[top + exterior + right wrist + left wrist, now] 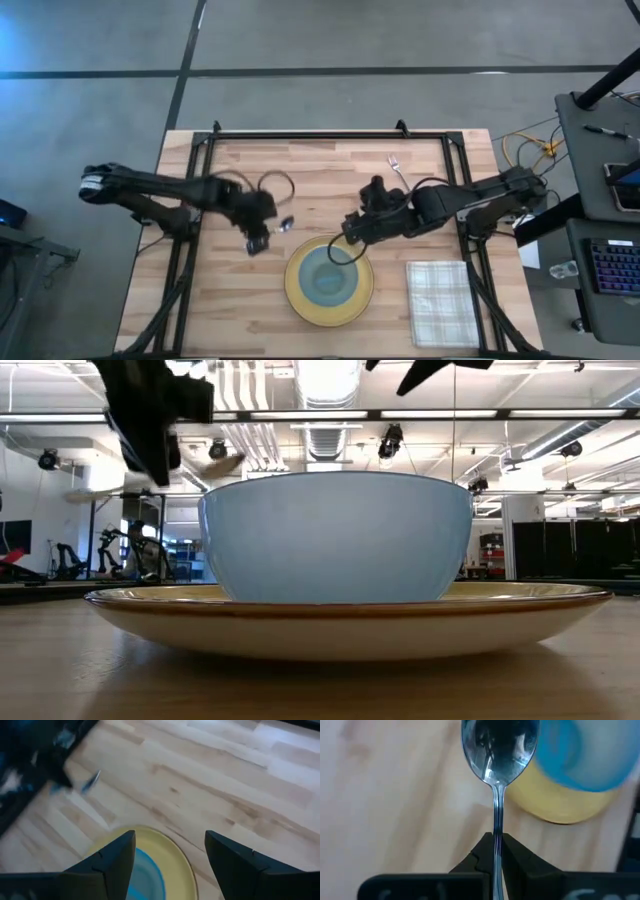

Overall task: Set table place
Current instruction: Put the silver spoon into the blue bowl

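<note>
A light blue bowl [327, 277] stands in a yellow plate [296, 294] on the wooden table [320, 175], near its front edge. My left gripper [262, 236] is left of the plate and is shut on a metal spoon [499, 750]; the spoon's bowl [286, 225] points toward the plate. My right gripper [170, 852] is open and empty high above the plate's far rim [352, 232]. A metal fork [397, 167] lies flat on the table at the far right. A checked napkin [442, 302] lies flat right of the plate. My left gripper pinches the spoon's thin handle [498, 827] between its two fingers [480, 855], a short way behind the spoon's bowl. The fingers lie along the handle. The spoon sticks out forward beyond the fingertips, bowl up, clear of the table.
Black metal rails [320, 135] frame the table's far edge and sides. There is free wood between the plate and the napkin and across the table's far half. A side desk with a keyboard [612, 265] stands off the table's right edge.
</note>
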Available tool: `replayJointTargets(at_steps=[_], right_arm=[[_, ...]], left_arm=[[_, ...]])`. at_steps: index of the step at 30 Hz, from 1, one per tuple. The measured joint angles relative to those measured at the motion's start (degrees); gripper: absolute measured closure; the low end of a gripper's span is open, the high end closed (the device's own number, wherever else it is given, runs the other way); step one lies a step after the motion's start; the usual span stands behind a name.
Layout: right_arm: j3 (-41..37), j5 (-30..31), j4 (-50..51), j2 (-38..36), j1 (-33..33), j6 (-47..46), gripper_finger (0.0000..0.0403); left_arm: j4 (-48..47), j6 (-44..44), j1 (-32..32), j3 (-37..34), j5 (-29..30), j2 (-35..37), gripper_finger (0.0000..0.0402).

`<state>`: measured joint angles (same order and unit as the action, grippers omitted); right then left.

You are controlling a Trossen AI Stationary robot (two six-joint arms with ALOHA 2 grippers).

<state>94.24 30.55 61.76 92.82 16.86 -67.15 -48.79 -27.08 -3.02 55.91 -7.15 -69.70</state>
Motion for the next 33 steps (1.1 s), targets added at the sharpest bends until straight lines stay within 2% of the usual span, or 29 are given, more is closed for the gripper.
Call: replayJointTargets(at_steps=[6,9,13,19,25,29,33], right_arm=[[-0.2,0.6,-1.7,-1.1,1.1,-2.1,0.017],[-0.3,0.3,-4.2,-0.9,3.6,-2.4,0.017],[-0.5,1.4,-4.2,-0.8,7.8,-7.9,0.017],[-0.8,5.5,-3.1,-0.6,15.2,-17.1,0.017],[-1.0,8.1,-3.3,3.1,20.9,-27.2,0.017],[-1.1,8.6,-3.3,5.5,23.0,-31.3,0.018],[-1.2,8.6,-3.3,6.5,24.3,-33.1,0.0206]], left_arm=[[3.6,-4.6,-11.7,5.6,3.7,-6.1,0.0401],[5.0,-5.0,-15.0,9.4,3.9,-11.0,0.0401],[4.6,-4.2,-17.8,15.4,4.6,-18.2,0.0401],[-0.7,-2.2,-19.7,25.5,4.5,-25.5,0.0401],[-3.0,-0.8,-20.0,33.0,4.5,-30.1,0.0402],[-4.0,-0.5,-19.9,35.4,4.5,-32.6,0.0402],[-5.2,-0.9,-19.8,35.5,2.7,-34.4,0.0402]])
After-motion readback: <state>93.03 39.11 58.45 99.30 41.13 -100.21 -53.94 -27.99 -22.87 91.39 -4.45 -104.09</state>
